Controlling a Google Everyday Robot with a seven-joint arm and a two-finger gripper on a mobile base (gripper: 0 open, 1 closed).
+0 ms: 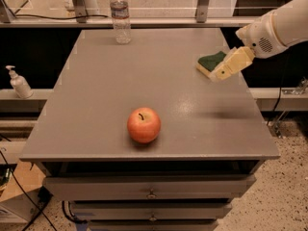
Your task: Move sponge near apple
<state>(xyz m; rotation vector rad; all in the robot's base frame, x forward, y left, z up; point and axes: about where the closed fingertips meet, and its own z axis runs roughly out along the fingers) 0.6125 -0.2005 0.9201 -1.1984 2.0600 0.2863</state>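
Up in the upper right of the frame, the tool (226, 67) hangs low over the table's (144, 71) right edge, slanting down to the left from the white arm. Whether it is open or closed, I cannot tell, but it grips nothing. The sponge (210, 60) lies on the table just left of its tip, partly covered by it. The apple (144, 124) sits well apart, lower centre near the front edge. A water bottle (120, 14) stands at the table's far edge.
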